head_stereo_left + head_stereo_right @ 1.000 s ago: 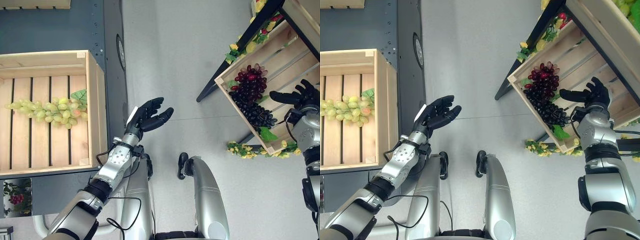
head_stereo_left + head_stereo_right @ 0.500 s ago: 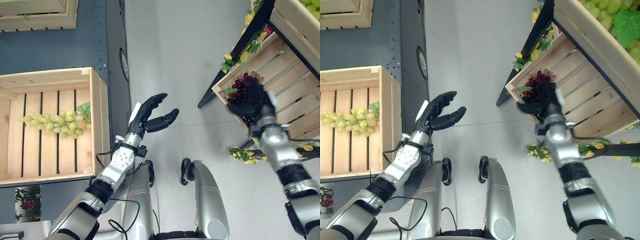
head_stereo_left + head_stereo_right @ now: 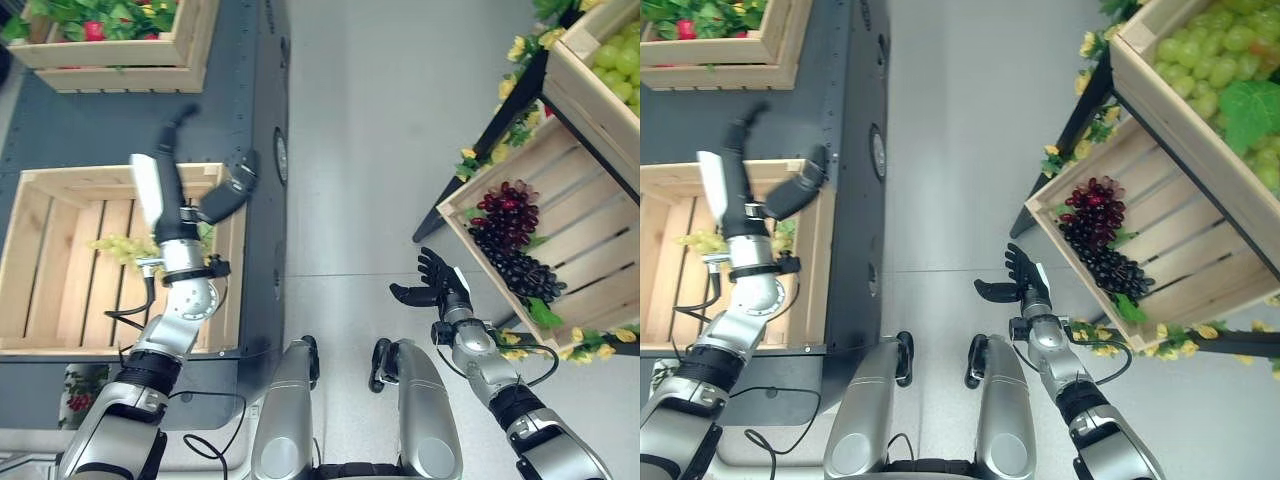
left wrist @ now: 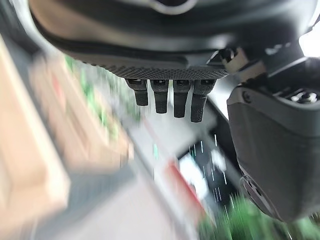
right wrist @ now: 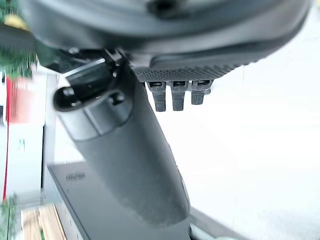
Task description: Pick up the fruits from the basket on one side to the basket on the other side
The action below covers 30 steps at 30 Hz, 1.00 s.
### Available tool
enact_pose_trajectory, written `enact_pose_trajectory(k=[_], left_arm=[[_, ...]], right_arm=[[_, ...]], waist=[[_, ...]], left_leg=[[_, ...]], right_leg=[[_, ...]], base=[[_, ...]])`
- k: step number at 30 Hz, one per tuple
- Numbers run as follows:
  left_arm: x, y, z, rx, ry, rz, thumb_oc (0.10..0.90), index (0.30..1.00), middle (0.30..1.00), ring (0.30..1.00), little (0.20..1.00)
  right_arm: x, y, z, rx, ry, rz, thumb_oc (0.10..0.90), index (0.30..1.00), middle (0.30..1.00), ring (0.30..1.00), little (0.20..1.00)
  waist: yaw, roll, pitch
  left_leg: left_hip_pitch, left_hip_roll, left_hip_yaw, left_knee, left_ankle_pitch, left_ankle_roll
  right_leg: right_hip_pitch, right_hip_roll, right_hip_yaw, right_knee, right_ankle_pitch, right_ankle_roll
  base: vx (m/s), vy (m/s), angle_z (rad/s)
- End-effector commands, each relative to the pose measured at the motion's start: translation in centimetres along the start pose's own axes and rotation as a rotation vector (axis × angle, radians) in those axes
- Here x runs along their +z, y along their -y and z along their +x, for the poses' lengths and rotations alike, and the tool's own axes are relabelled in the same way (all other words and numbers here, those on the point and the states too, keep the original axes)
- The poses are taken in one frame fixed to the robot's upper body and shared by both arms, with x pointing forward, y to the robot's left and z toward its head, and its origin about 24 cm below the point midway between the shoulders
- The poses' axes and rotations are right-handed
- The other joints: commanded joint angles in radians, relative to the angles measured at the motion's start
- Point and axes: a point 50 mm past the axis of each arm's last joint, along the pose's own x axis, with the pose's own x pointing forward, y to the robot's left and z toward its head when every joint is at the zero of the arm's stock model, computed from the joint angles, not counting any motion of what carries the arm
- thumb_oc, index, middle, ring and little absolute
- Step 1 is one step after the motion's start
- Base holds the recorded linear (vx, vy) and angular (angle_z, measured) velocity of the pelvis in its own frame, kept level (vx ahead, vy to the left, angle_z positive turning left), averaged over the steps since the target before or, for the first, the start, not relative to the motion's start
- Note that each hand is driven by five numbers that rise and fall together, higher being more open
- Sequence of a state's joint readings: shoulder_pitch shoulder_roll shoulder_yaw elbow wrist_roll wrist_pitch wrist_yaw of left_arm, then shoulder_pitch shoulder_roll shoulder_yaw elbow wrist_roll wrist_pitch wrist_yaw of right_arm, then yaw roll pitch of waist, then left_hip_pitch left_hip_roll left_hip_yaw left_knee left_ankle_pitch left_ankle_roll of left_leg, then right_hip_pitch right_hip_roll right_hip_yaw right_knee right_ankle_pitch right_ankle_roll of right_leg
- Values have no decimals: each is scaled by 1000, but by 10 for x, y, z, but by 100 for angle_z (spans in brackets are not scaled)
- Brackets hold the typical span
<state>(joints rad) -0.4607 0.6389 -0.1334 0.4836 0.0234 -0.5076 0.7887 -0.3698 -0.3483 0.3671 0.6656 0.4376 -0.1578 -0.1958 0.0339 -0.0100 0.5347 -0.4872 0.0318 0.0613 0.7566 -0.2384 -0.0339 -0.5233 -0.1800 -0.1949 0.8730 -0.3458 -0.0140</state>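
Right, we're seeing the left hand (image 3: pixel 190 205) hanging over the wooden crate (image 3: pixel 45 300) on the robot's left, above its far-right corner, fingers spread straight and thumb splayed toward the dark platform (image 3: pixel 260 120) — nothing in it. In the left wrist view its fingers (image 4: pixel 170 97) are sticking out straight w/ the thumb apart, holding nothing. Just under the wrist, a bunch of green grapes (image 3: pixel 125 247) is lying on the crate's slatted floor, near its right wall, a green leaf beside it. Farther along the platform, at the far edge, another crate (image 3: pixel 120 60) is holding greenery and sth red.

The right hand (image 3: pixel 432 285) is hovering over the pale floor (image 3: pixel 360 130), well apart from the fruit, fingers fanned out and relaxed, empty too. The right wrist view is showing the same: fingers (image 5: pixel 172 95) straight, thumb standing clear.

Past that hand, on the robot's right, a tilted slatted crate (image 3: pixel 590 230) is carrying the dark grapes (image 3: pixel 510 240): a reddish-purple cluster toward the crate's far corner, touching a near-black cluster running down along its near-left edge, w/ a green leaf at the low end. Above it an upper crate (image 3: pixel 1200 90) is holding green grapes and a big leaf. Yellow flowers (image 3: pixel 520 345) are trimming the stand's edge below the tilted crate.
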Motion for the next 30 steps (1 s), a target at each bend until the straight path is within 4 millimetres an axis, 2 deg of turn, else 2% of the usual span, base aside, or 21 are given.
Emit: enact_pose_trajectory(k=[1,4,6,7,8,9,10,13,16,21,27,30], left_arm=[[25,-22,23,174,187,-7,800,900,900,900,900],[11,-34,31,188,122,85,800,900,900,900,900],[-12,-45,31,104,70,313,800,900,900,900,900],[-15,-48,33,77,58,359,800,900,900,900,900],[-29,-58,34,16,-23,459,800,900,900,900,900],[-29,-58,34,16,-23,458,800,900,900,900,900],[-43,-68,29,-27,-85,557,800,900,900,900,900],[-61,-83,24,-134,-179,718,800,900,900,900,900],[-74,-88,14,-259,-228,848,800,900,900,900,900],[-79,-83,7,-452,-169,1001,800,900,900,900,900],[-74,-76,15,-508,-55,1083,800,900,900,900,900],[-73,-74,19,-525,-28,1112,800,900,900,900,900]], right_arm=[[24,-1,2,47,142,-27,800,900,900,900,900],[23,2,3,53,128,-33,800,900,900,900,900],[23,7,2,79,116,-28,800,900,900,900,900],[24,8,2,85,117,-26,800,900,900,900,900],[27,12,2,102,127,-18,800,900,900,900,900],[27,12,2,101,127,-18,800,900,900,900,900],[28,14,1,109,132,-29,800,900,900,900,900],[29,23,0,102,131,-47,800,900,900,900,900],[31,34,0,94,124,-62,800,900,900,900,900],[41,42,5,114,125,-105,800,900,900,900,900],[52,49,8,135,153,-135,800,900,900,900,900],[51,49,9,143,147,-137,800,900,900,900,900]], waist=[[13,51,-15],[13,57,-15],[11,63,-15],[11,64,-15],[12,64,-15],[12,64,-15],[10,65,-15],[7,65,-15],[3,67,-15],[3,72,-15],[1,67,-15],[2,62,-15]], left_leg=[[63,-59,84,-45,-59,60],[45,-60,86,-53,-45,60],[27,-57,88,-54,-34,56],[22,-56,89,-53,-33,56],[-1,-52,92,-47,-28,57],[-2,-52,92,-47,-28,57],[-18,-48,93,-41,-27,59],[-57,-42,96,-23,-28,64],[-85,-41,95,-11,-27,64],[-109,-36,100,-9,-20,63],[-140,-26,99,-14,-7,57],[-133,-22,96,-17,-16,53]], right_leg=[[79,12,-20,-42,19,-22],[59,9,-22,-44,23,-25],[45,8,-26,-50,28,-26],[40,8,-25,-50,29,-26],[19,7,-26,-46,31,-27],[19,7,-26,-46,31,-27],[4,8,-26,-42,30,-27],[-36,9,-23,-23,26,-29],[-62,11,-22,-6,19,-34],[-86,12,-24,0,19,-39],[-113,13,-31,-1,22,-40],[-103,13,-33,-3,12,-33]], base=[[40,70,30],[13,68,9],[2,59,1],[-3,34,-1],[0,0,0],[2,22,4],[5,22,8],[-11,32,10],[0,62,14],[4,76,4],[-18,67,2],[18,45,4]])
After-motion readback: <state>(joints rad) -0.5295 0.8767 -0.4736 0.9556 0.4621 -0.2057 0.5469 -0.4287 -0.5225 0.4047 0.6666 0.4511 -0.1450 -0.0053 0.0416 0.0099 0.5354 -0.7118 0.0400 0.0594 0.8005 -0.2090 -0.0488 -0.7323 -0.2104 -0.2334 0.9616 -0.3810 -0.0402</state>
